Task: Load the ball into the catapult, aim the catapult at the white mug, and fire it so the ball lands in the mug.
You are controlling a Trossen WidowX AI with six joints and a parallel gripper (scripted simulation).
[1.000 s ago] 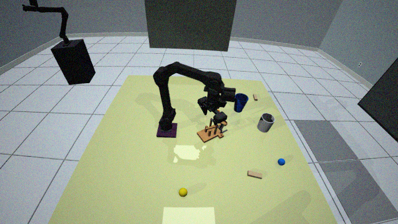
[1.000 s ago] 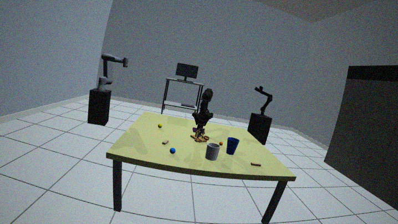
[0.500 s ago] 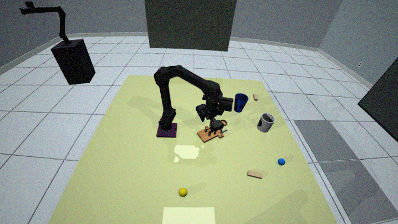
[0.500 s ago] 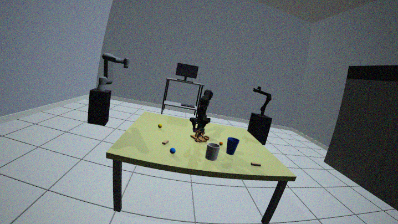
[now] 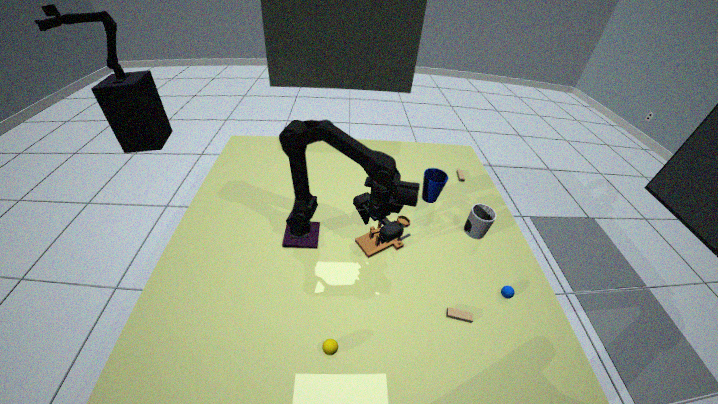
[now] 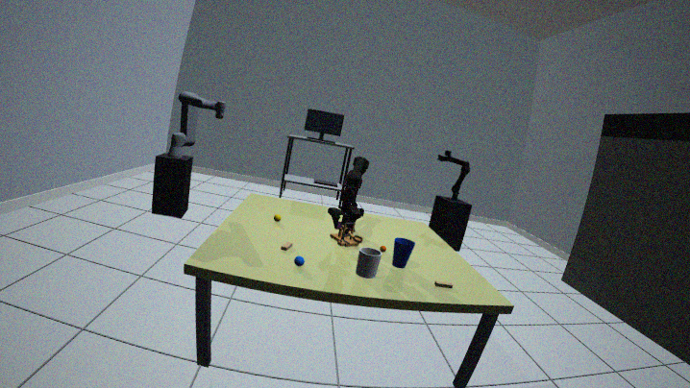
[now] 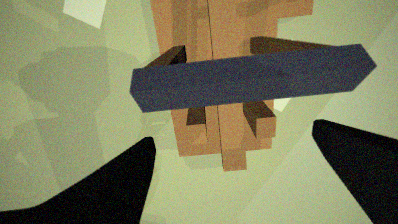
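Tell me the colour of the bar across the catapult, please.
The bar is dark blue, clearest in the wrist view.
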